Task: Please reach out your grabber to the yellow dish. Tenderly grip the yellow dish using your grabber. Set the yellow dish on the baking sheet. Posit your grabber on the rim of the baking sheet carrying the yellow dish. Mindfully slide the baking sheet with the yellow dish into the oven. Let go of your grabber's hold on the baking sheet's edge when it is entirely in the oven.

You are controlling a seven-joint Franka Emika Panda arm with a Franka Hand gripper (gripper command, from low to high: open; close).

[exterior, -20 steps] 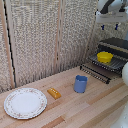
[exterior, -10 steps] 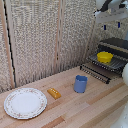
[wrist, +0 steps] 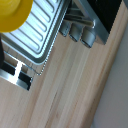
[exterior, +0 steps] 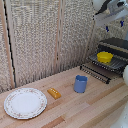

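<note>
The yellow dish (exterior: 104,57) sits on the baking sheet (exterior: 111,65), which sticks out of the front of the oven (exterior: 119,45) at the exterior view's right. My grabber (exterior: 114,26) hangs well above the dish with its two blue-tipped fingers (exterior: 106,28) apart and nothing between them. In the wrist view the yellow dish (wrist: 12,15) rests on the ridged baking sheet (wrist: 45,30), beside the oven's knobs (wrist: 80,32). My fingers do not show clearly there.
A blue cup (exterior: 80,83) stands on the wooden table (exterior: 85,107) in front of the sheet. A small orange block (exterior: 54,93) and a large white patterned plate (exterior: 25,102) lie toward the exterior view's left. A woven screen stands behind.
</note>
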